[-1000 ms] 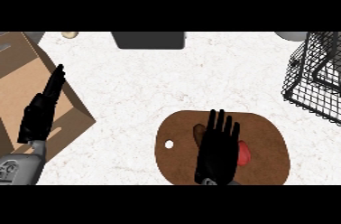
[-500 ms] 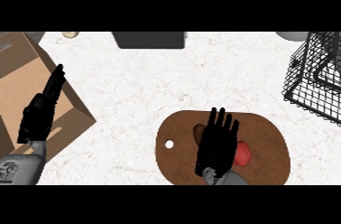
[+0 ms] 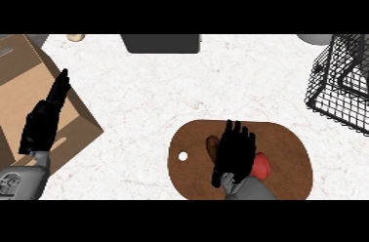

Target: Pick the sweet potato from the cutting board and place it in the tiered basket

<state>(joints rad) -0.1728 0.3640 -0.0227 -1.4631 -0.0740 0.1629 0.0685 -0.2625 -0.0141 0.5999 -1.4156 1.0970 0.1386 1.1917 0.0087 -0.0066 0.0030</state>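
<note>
A round brown cutting board (image 3: 288, 138) lies at the counter's front, right of centre. My right hand (image 3: 235, 153) hovers over its middle, open, fingers straight and pointing away from me. A dark orange-brown sweet potato (image 3: 212, 146) peeks out along the hand's left edge, mostly hidden under it. I cannot tell whether the hand touches it. A red rounded item (image 3: 261, 167) lies on the board just right of the wrist. The black wire tiered basket (image 3: 344, 85) stands at the right edge. My left hand (image 3: 45, 118) rests open at the far left, fingers up.
A brown cardboard box (image 3: 22, 85) lies under the left hand at the left edge. A dark grey block (image 3: 160, 43) sits at the back centre, a small beige item (image 3: 75, 37) at the back left, and a pale grey object (image 3: 314, 38) behind the basket.
My right wrist has moved forward over the board and the grey forearm now shows below it, while the fingertips stay over the same spot. The left hand has not moved.
</note>
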